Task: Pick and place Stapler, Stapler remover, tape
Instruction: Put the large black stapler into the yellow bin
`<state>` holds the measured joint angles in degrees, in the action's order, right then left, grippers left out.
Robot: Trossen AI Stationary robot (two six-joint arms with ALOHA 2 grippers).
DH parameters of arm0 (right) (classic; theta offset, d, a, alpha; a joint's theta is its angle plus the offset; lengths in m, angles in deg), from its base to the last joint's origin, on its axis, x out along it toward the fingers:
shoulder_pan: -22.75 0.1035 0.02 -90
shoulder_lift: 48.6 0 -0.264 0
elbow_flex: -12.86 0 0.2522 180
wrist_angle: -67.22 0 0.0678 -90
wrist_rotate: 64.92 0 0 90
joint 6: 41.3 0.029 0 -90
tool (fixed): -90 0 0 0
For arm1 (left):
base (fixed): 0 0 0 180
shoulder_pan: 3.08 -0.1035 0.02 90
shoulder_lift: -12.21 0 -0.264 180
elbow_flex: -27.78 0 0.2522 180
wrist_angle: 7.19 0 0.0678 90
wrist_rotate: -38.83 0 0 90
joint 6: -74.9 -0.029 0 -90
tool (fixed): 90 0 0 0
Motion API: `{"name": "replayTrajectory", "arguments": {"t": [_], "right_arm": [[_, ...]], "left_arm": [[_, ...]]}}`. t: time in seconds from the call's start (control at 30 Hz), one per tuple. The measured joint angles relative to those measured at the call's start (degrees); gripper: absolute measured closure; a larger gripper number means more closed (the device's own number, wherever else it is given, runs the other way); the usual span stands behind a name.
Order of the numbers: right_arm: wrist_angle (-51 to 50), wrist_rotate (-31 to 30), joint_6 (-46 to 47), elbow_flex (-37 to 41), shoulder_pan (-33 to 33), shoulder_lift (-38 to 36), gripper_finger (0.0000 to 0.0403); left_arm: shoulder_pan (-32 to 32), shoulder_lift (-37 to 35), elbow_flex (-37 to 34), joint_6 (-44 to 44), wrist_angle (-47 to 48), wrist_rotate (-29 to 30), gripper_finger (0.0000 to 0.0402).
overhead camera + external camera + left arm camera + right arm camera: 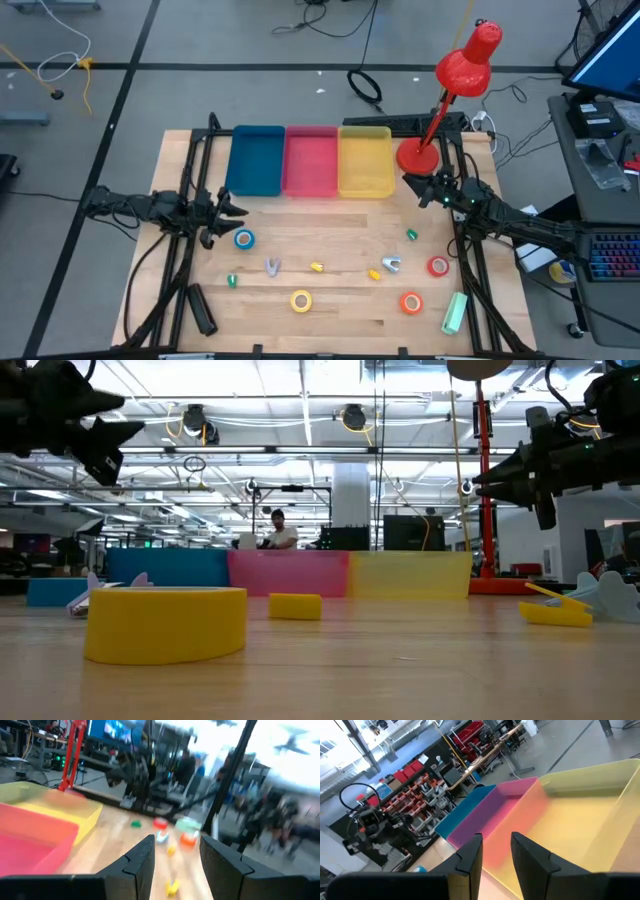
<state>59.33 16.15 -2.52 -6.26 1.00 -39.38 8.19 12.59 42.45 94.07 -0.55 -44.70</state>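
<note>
Several tape rolls lie flat on the wooden table: blue [244, 239], yellow [301, 300], red [438, 266] and orange-red [411, 302]. Two silvery clawed stapler removers [272, 266] [391, 264] lie between them. A mint-green stapler [455, 312] rests near the right front, and a black stapler [203, 310] near the left front. My left gripper [228, 208] hovers open above the table, just beyond the blue roll. My right gripper [412, 185] hovers open beside the yellow bin's right front corner. Neither holds anything.
Blue [255, 160], pink [311, 160] and yellow [365, 160] bins stand side by side at the table's far edge. A red desk lamp [418, 155] stands at the far right corner. Small yellow [317, 268] and green [411, 235] pieces lie scattered mid-table.
</note>
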Motion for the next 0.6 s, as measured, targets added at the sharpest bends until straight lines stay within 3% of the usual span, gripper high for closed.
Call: {"name": "replayTrajectory", "arguments": {"t": [0.23,0.43,0.6], "right_arm": [[0.0,0.0,-0.3,0.0,0.0,0.0,0.0307],[0.1,0.0,-0.4,-0.1,0.0,0.0,0.0307],[0.2,0.0,-0.4,-0.1,0.0,0.0,0.0307]], "left_arm": [[0.0,0.0,0.0,14.3,-10.1,10.4,0.0243],[0.9,1.4,0.1,19.6,-10.4,11.6,0.0243],[2.5,8.7,3.8,21.4,-9.7,13.4,0.0243]]}}
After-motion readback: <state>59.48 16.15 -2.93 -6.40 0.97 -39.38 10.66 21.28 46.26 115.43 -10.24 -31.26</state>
